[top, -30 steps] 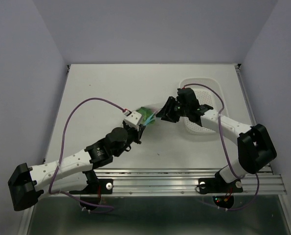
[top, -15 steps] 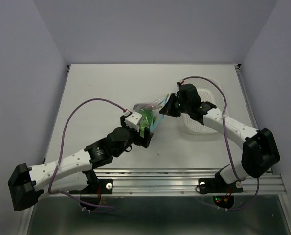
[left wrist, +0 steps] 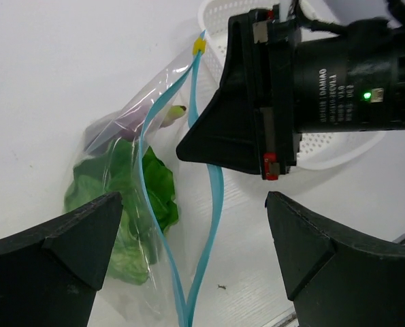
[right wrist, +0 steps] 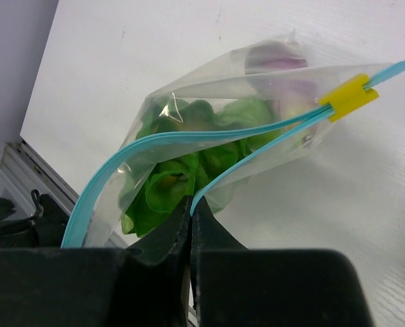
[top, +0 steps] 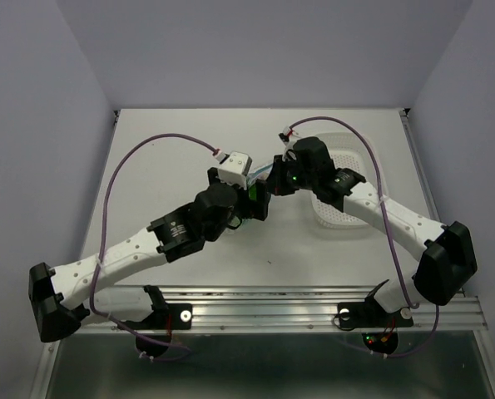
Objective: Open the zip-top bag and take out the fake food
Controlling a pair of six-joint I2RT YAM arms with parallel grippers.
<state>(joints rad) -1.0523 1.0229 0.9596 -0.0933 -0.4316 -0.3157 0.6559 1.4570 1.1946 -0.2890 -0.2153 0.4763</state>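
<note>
White table [top: 164,150], lilac walls [top: 255,50]; right end effector [right wrist: 190,204] tight on zip-top bag [right wrist: 209,95], left end effector [left wrist: 193,204] agape.

Bright even light, soft shadows, glints on the zip-top bag [right wrist: 209,88].

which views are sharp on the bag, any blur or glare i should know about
Left wrist view: zip-top bag and right end effector sharp, the left fingers soft dark shapes. Right wrist view: bag crisp with faint glints, the right fingers blurred and black. Top view: even light, soft shadows, bag mostly hidden between the arms.
</note>
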